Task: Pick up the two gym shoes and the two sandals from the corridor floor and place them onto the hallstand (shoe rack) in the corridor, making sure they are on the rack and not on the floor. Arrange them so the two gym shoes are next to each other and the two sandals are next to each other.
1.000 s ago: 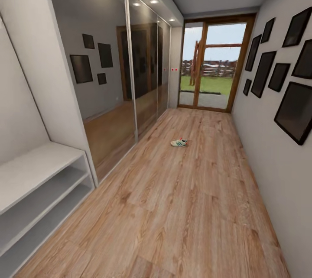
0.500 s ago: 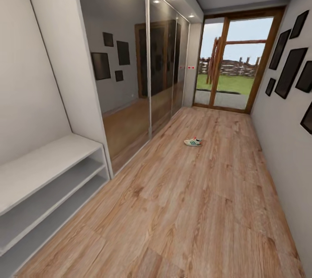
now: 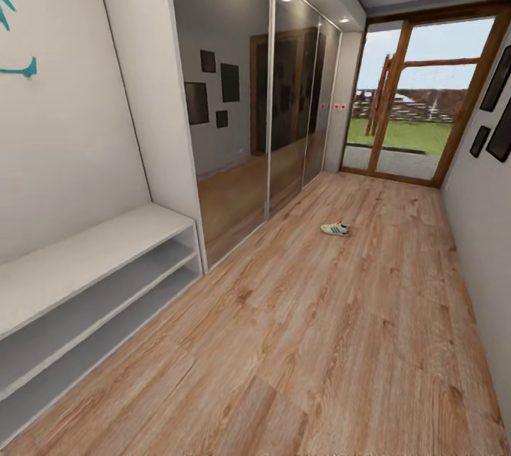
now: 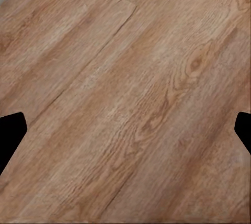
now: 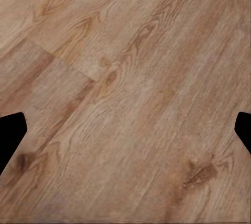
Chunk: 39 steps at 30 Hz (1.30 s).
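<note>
- Corridor floor point(image 3: 341, 342): wood planks run from my base to the glass door point(image 3: 419, 101) at the far end. Both wrist views show bare planks beneath my arms, nothing within reach.
- Hallstand point(image 3: 92, 257): the low white bench unit with two open shelves stands against the wall on my left side, much nearer to me than the gym shoe. Its top and both shelves carry no footwear in the part I can see.
- Mirrored wardrobe point(image 3: 241, 108): between the hallstand and the glass door, along the same wall.
- Gym shoe point(image 3: 335, 229): one white sneaker with green stripes lies on the floor well beyond the hallstand, toward the glass door, roughly mid-corridor. Its long axis lies across the corridor. Judgement: the base must drive forward before any grasp; the shoe sits right of centre ahead, so the right arm is nearer.
- Left jaws point(image 4: 125, 130) and right jaws point(image 5: 125, 130): fingertips sit at opposite picture edges, so both are spread wide and hold nothing.
</note>
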{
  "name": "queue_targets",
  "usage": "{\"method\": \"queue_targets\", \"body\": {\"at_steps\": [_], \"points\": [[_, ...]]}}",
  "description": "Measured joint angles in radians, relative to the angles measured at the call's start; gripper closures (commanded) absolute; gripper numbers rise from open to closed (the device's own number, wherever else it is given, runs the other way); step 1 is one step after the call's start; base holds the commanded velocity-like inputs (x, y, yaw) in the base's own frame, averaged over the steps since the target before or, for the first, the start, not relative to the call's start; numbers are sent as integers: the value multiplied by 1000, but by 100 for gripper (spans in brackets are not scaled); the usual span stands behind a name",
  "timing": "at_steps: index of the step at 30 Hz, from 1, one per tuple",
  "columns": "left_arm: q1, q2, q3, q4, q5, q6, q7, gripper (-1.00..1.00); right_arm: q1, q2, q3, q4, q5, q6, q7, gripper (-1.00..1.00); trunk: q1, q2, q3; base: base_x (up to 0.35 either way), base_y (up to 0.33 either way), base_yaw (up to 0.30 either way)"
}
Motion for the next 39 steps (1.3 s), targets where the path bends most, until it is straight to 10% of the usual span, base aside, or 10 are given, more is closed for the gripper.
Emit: {"method": "queue_targets", "body": {"at_steps": [39], "points": [[-1, -2, 12, 18, 0, 0, 0, -100, 0, 0, 0, 1, 0, -3, 0, -100, -1, 0, -23, -113, -108, 250]]}}
